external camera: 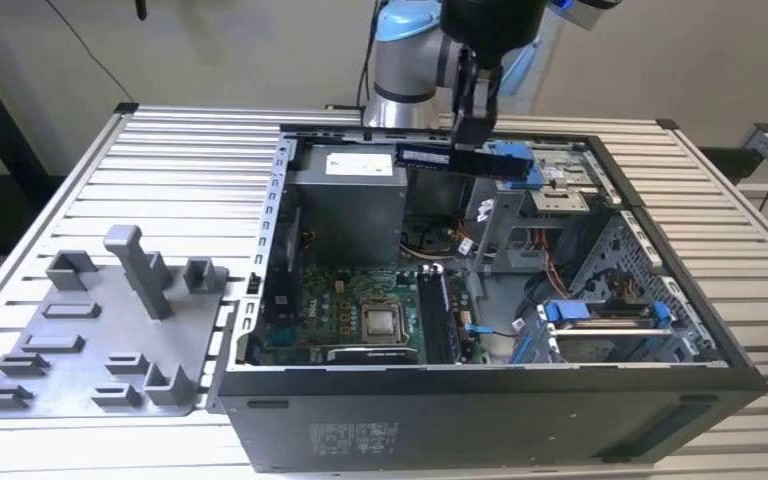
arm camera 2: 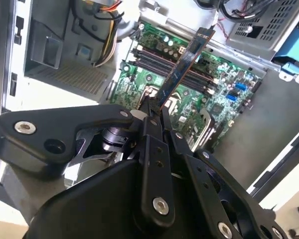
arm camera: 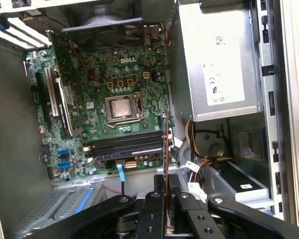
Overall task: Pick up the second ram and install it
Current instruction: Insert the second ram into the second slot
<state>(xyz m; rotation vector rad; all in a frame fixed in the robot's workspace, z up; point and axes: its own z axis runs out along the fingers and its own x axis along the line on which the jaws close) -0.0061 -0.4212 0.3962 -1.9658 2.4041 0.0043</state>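
Note:
My gripper [external camera: 472,146] hangs over the back of the open computer case [external camera: 491,400], shut on the second ram [external camera: 440,157]. The ram is a thin dark stick with a pale label, held level and well above the motherboard [external camera: 357,295]. In the second wrist view the ram [arm camera 2: 185,62] sticks out from between the fingers [arm camera 2: 145,124] toward the long black memory slots [arm camera 2: 154,59]. In the first wrist view the ram [arm camera: 165,144] is seen edge-on, lined up crosswise over the memory slots [arm camera: 127,144] beside the processor socket [arm camera: 121,107].
A grey fixture plate [external camera: 97,335] with upright blocks lies at the exterior view's left of the case. Inside the case are the power supply [external camera: 344,200], cable bundles [external camera: 424,240] and a blue-tabbed drive cage [external camera: 604,315]. The case walls [external camera: 275,230] ring the motherboard.

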